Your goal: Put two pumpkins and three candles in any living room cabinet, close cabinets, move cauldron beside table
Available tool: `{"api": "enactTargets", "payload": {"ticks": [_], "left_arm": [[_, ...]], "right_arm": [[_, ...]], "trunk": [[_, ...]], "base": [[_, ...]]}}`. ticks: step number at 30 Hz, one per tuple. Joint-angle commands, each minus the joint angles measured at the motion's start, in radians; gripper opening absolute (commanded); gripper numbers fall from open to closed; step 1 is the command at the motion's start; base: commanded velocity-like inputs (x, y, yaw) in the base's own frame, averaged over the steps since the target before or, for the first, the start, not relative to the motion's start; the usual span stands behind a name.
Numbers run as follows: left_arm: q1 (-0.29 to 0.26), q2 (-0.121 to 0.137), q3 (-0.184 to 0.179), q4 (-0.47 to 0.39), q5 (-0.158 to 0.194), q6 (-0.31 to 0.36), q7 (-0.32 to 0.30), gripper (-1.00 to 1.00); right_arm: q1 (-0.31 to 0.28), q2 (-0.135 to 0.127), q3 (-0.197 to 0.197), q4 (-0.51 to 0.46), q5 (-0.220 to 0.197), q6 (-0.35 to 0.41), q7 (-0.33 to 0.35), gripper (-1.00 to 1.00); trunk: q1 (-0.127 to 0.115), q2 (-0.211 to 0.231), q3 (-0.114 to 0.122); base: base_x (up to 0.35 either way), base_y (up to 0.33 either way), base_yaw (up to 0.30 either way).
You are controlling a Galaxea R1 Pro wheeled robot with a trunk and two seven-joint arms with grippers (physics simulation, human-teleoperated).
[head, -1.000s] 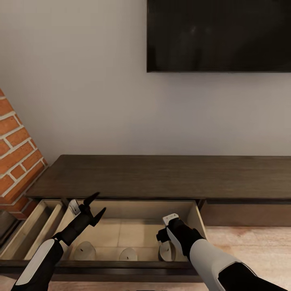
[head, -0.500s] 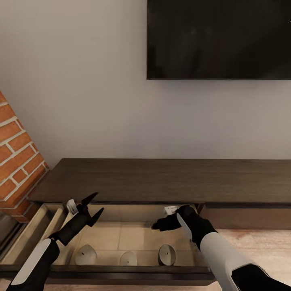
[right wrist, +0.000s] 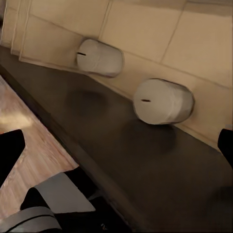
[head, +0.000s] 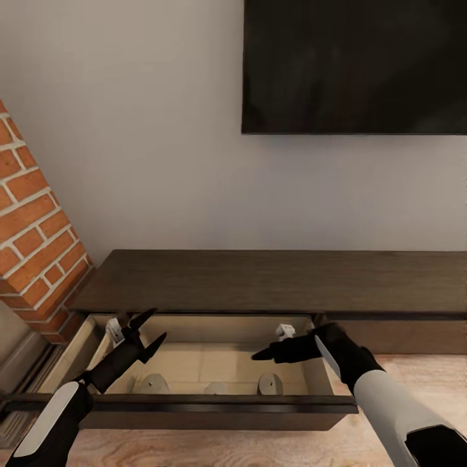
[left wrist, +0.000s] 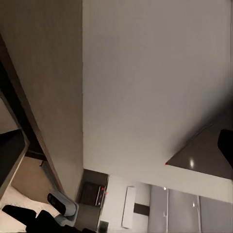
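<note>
In the lower half of the head view, the long, low dark brown wood cabinet [head: 272, 282] runs along the pale wall, and its drawer with the pale beige interior [head: 214, 363] stands pulled out toward me. Three short, pale cream cylindrical candles lie on their sides along the inside of the drawer's dark front panel: one at lower left [head: 151, 384], one in the middle, mostly hidden by the panel [head: 216, 388], and one toward the right [head: 270, 384]. My right wrist view shows two of them, wicks visible on their round ends [right wrist: 162, 101], just beside the dark panel. My left gripper [head: 144, 328] hovers over the drawer's left part with its black fingers spread apart, holding nothing. My right gripper [head: 263, 354] reaches in from the right above the drawer; I cannot tell how its fingers stand. A red brick chimney [head: 35, 227] fills the left edge, and a large black screen [head: 355, 65] hangs at the upper right.
</note>
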Motion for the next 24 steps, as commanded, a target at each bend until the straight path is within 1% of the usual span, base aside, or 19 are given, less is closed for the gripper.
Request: {"api": "enactTargets", "payload": {"ticks": [1,2,3,4,6,8,10,11,14,21,24], "left_arm": [[-0.001,0.008,0.002,-0.002,0.001,0.007,-0.003,1.00],[-0.001,0.024,0.001,-0.008,0.001,0.015,-0.003,1.00],[-0.001,0.029,0.000,-0.012,0.000,0.023,-0.003,1.00],[-0.001,0.033,-0.002,-0.017,-0.001,0.036,-0.002,1.00],[-0.001,0.032,-0.006,-0.028,-0.002,0.046,-0.001,1.00],[-0.001,0.023,-0.016,-0.057,-0.003,0.050,0.001,1.00],[-0.001,0.019,-0.029,-0.065,-0.004,0.052,0.003,1.00],[-0.001,0.018,-0.050,-0.066,-0.005,0.053,0.004,1.00],[-0.001,0.018,-0.099,-0.060,-0.008,0.052,0.006,1.00],[-0.001,0.019,-0.133,-0.009,-0.010,0.054,0.007,1.00],[-0.001,0.020,-0.139,0.015,-0.010,0.054,0.007,1.00]], "right_arm": [[0.000,-0.012,0.005,-0.002,-0.006,0.004,0.054,1.00],[0.000,-0.019,0.005,-0.002,-0.006,0.002,0.095,1.00],[0.000,-0.022,0.005,-0.002,-0.006,0.002,0.114,1.00],[0.000,-0.027,0.005,-0.002,-0.006,0.001,0.131,1.00],[0.000,-0.033,0.004,-0.002,-0.006,0.001,0.141,1.00],[0.000,-0.040,-0.001,-0.002,-0.006,0.000,0.146,1.00],[0.000,-0.043,-0.013,-0.002,-0.006,0.000,0.149,1.00],[0.000,-0.045,-0.020,-0.002,-0.006,0.000,0.150,1.00],[0.000,-0.044,-0.024,-0.002,-0.006,0.000,0.150,1.00],[0.000,-0.045,-0.024,-0.002,-0.006,0.000,0.150,1.00],[0.000,-0.044,-0.024,-0.002,-0.006,0.000,0.150,1.00]], "trunk": [[-0.004,0.007,0.002],[-0.008,0.014,0.006],[-0.012,0.021,0.009],[-0.016,0.028,0.012],[-0.023,0.042,0.018],[-0.027,0.049,0.021],[-0.027,0.049,0.021],[-0.027,0.049,0.021],[-0.027,0.049,0.021],[-0.027,0.049,0.021],[-0.027,0.049,0.021]], "base": [[-0.054,0.023,0.000],[-0.028,0.012,0.000],[-0.018,0.008,0.000],[-0.009,0.004,0.000],[-0.006,0.002,0.000],[-0.002,0.001,0.000],[-0.042,0.000,0.000],[-0.144,0.000,0.000],[-0.257,0.025,0.000],[-0.323,0.070,0.000],[-0.329,0.060,0.000]]}}
